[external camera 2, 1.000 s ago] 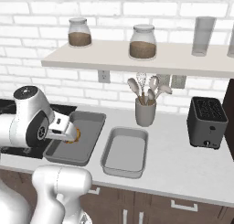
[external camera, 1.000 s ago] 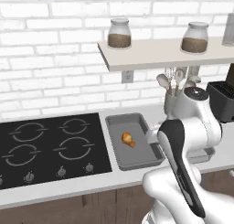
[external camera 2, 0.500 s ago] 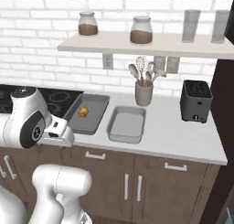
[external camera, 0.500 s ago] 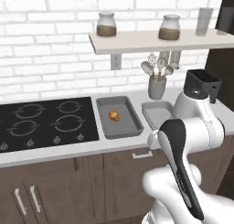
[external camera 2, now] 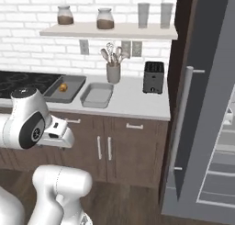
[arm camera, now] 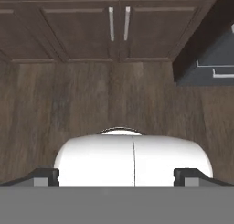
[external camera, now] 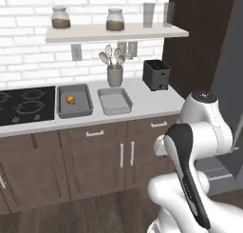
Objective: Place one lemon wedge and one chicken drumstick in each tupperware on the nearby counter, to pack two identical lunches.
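Hanging wide apart and empty, my claw faces the floor, well away from the counter. One chicken drumstick lies in the left tupperware; the right tupperware is bare (no lemon wedges visible). Fetching more food from the fridge seems next.

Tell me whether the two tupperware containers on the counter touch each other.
Apart. In the left base view, a strip of bare counter shows between the tupperware holding the chicken drumstick and the empty tupperware.
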Controlling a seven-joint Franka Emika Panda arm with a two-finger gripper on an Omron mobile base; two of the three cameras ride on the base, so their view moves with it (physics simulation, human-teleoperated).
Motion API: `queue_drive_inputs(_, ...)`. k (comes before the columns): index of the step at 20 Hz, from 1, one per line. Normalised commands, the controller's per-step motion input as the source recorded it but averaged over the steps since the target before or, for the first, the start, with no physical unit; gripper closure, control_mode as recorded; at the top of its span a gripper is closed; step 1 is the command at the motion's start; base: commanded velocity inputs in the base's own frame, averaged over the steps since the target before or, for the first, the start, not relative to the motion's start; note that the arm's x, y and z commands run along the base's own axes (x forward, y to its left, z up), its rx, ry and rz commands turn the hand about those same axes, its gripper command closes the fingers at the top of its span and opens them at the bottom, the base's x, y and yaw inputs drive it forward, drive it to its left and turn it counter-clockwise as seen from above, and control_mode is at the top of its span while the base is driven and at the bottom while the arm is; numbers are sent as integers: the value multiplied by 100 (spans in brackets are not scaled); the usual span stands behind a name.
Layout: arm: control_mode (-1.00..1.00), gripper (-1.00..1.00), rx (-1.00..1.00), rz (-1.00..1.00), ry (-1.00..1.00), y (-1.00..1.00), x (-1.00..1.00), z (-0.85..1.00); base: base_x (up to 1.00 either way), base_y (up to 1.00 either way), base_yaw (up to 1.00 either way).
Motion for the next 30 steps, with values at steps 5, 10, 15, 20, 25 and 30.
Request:
queue_drive_inputs(5,100,-100,0,0,0,0,0,0,-80,-84,-10)
queue_drive_inputs(10,100,-100,0,0,0,0,0,0,-62,-87,-6)
queue_drive_inputs(15,100,-100,0,0,0,0,0,0,-20,-100,-7)
queue_drive_inputs(20,100,-100,0,0,0,0,0,0,0,-97,-34)
queue_drive_inputs(25,100,-100,0,0,0,0,0,0,9,-71,-42)
queue_drive_inputs(30,100,-100,0,0,0,0,0,0,19,-69,-43)
